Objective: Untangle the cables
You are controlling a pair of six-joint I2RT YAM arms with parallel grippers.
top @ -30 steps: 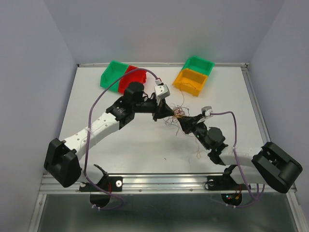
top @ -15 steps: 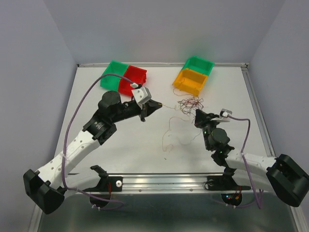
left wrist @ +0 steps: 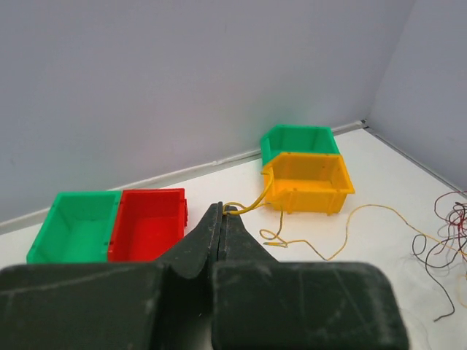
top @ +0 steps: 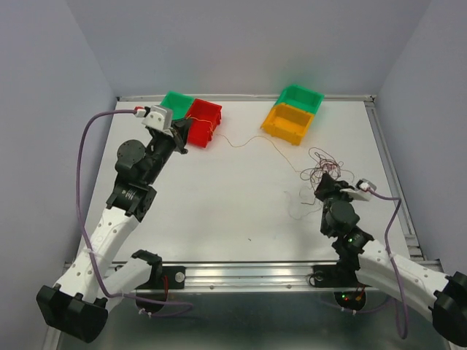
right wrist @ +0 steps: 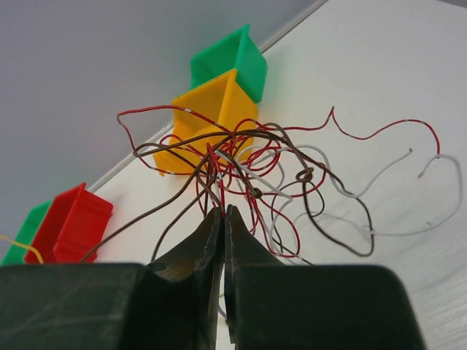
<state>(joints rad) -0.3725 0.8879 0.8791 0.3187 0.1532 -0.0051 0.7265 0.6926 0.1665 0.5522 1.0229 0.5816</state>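
Observation:
The cables (top: 324,163) form a small tangle of red, brown and white strands at the table's right, just beyond my right gripper (top: 325,182). Seen from the right wrist, that gripper (right wrist: 223,210) is shut on red and brown strands at the base of the tangle (right wrist: 248,164). A single yellow wire (top: 241,144) runs from the tangle leftward across the table. My left gripper (top: 191,125) is by the red bin and shut on this wire's end. The left wrist view shows its tips (left wrist: 222,208) pinching the yellow wire (left wrist: 248,208).
A green bin (top: 174,102) and a red bin (top: 204,117) stand at the back left. An orange bin (top: 290,124) and a second green bin (top: 300,97) stand at the back right. The table's raised edge (top: 383,138) runs close to the tangle.
My left arm has swung back and left to the red bin, drawing the yellow wire out. My right arm has carried the tangle right and nearer, and its jaws have closed.

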